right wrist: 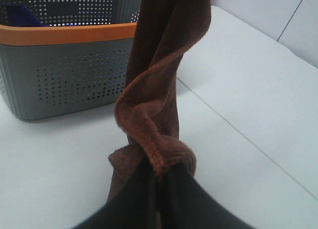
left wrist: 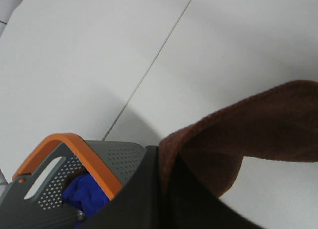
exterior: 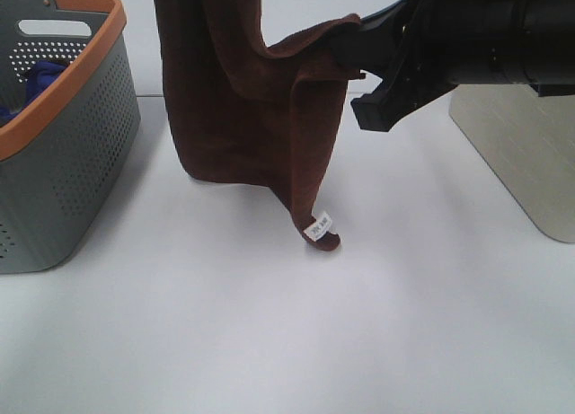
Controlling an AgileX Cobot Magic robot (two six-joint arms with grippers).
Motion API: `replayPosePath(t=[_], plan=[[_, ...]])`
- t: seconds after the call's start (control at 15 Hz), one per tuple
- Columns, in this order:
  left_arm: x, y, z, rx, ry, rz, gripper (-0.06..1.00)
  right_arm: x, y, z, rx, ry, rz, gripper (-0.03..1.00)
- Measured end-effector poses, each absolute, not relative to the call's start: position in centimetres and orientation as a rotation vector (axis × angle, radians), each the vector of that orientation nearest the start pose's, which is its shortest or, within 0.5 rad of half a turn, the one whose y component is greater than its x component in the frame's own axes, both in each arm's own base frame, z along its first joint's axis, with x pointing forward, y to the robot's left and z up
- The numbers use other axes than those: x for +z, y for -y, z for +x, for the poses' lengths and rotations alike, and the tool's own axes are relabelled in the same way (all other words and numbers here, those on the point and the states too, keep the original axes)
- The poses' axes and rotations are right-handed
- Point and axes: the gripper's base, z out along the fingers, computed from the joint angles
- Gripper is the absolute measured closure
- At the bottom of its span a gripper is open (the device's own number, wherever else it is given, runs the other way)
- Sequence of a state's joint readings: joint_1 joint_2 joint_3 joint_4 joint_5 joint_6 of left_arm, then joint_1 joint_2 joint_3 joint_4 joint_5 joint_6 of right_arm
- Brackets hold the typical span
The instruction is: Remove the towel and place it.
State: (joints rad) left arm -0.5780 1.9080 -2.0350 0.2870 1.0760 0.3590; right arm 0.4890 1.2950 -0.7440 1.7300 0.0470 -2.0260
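Observation:
The dark reddish-brown towel (exterior: 243,100) hangs above the white table, stretched between both grippers. Its lowest corner, with a white tag (exterior: 319,225), reaches down to the table. My right gripper (exterior: 353,53) is shut on the towel's upper right corner; in the right wrist view the gripper (right wrist: 158,175) pinches a bunched hem (right wrist: 159,114). My left gripper (left wrist: 162,157) is shut on the towel's other edge (left wrist: 258,124); it is above the top edge of the exterior view.
The grey basket with an orange rim (exterior: 67,77) stands at the left, a blue cloth (exterior: 40,73) inside; both also show in the left wrist view (left wrist: 74,142) (left wrist: 87,196). A beige bin stands at the right.

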Motion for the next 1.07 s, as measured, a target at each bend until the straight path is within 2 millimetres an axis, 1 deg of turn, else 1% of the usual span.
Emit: replayPosePath(t=[0.07,0.13,0.27,0.4,0.53,0.6,0.67,0.8,0.93,1.07], plan=[[38.5,20.6,37.6,0.246,-2.148,1.077,0.94,27.2,-13.3,24.1,0.163,-1.862,-0.817,0.97],[38.5,20.2,37.8,0.237,-2.166,1.057,0.94,27.1,-13.4,24.1,0.159,-1.857,-0.830,0.97],[38.3,19.0,38.4,0.201,-2.210,1.009,0.94,27.1,-13.4,24.1,0.092,-1.812,-0.931,0.97],[38.3,18.5,38.6,0.180,-2.223,0.996,0.94,27.1,-13.1,24.2,-0.027,-1.756,-1.040,0.97],[38.4,18.5,38.9,0.175,-2.190,0.981,0.94,26.7,-12.7,24.7,-0.155,-1.732,-1.093,0.97],[38.5,18.8,39.4,0.164,-2.148,0.957,0.94,26.2,-12.7,25.8,-0.250,-1.728,-1.124,0.97],[38.2,19.0,39.8,0.154,-2.141,0.938,0.94,26.1,-12.8,26.7,-0.310,-1.713,-1.136,0.97],[36.9,19.5,41.0,0.143,-2.133,0.894,0.94,26.6,-13.5,29.0,-0.414,-1.662,-1.159,0.97],[35.6,19.8,42.5,0.157,-2.099,0.852,0.94,27.4,-14.4,31.1,-0.498,-1.592,-1.177,0.97],[35.0,19.7,44.0,0.174,-2.041,0.781,0.94,27.4,-15.2,32.9,-0.570,-1.529,-1.222,0.97]])
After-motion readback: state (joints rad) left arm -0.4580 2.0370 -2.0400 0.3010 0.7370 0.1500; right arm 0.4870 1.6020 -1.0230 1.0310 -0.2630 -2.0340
